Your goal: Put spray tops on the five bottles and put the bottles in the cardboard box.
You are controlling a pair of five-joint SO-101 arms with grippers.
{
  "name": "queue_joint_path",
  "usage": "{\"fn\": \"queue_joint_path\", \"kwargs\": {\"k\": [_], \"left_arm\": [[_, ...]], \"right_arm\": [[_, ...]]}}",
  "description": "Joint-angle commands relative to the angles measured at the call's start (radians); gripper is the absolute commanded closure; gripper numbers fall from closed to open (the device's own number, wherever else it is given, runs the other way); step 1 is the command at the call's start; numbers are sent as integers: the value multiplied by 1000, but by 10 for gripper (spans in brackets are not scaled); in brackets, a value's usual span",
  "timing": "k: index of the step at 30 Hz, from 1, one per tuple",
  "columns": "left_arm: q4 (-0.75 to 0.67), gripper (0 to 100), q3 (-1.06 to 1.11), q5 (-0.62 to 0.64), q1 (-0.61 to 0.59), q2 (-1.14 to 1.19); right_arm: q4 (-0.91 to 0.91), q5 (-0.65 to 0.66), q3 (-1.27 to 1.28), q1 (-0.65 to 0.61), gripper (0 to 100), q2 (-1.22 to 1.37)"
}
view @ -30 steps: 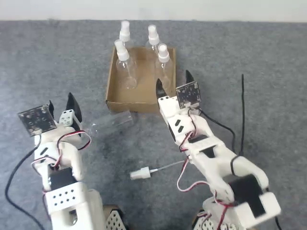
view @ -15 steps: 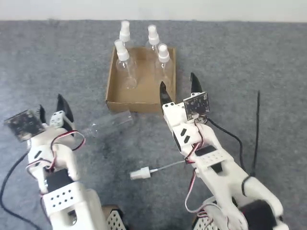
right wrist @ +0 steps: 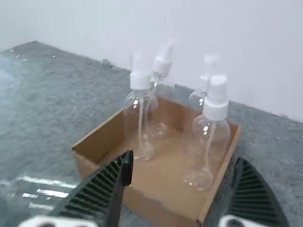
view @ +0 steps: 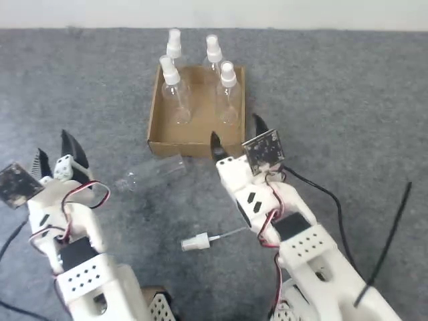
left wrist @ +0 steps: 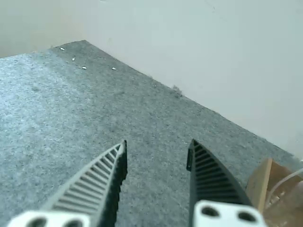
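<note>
Right claw [view: 237, 135]: spread wide, nothing in it, hanging over the near wall of the cardboard box [view: 184, 146]. Left claw [view: 56, 155]: also open and empty, well off to the left of the loose bottle [view: 154, 170].

Step in hand, as I read it: cap the last bottle. It lies on its side on the grey carpet [view: 348, 87], just in front of the box, with no top on. The spray top [view: 196, 243] lies closer to me, between the two arms, with its thin tube trailing toward the right arm.

My plan: one claw takes the bottle round its body and stands it up. Grip gently, since the thin clear wall looks likely to buckle. The other claw pinches the white head, never the tube. Feed the tube into the neck first, then seat the head.

The box holds four bottles, all upright and all capped, two in front and two behind. The strip of floor by the near wall is bare, probably room enough for the fifth.
</note>
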Motion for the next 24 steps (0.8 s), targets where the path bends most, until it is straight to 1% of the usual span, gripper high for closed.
{"fn": "queue_joint_path", "kwargs": {"k": [1,3,8,13,15,18,21,24], "left_arm": [[-32,808,-15,11,-6,-15],[-32,808,-15,11,-6,-15],[-32,808,-15,11,-8,-15],[-32,808,-15,11,-8,-15],[-32,808,-15,11,-8,-15],[-32,808,-15,11,-8,-15],[-32,808,-15,11,-8,-15],[-32,808,-15,11,-9,-15]], "right_arm": [[119,15,-9,-58,807,-139],[150,26,-9,-82,853,-173],[240,170,-15,-177,916,-202],[447,299,-118,-249,991,-200],[527,331,-169,-266,991,-200],[605,341,-229,-291,990,-199],[638,348,-259,-320,987,-199],[638,425,-265,-332,987,-174]]}}
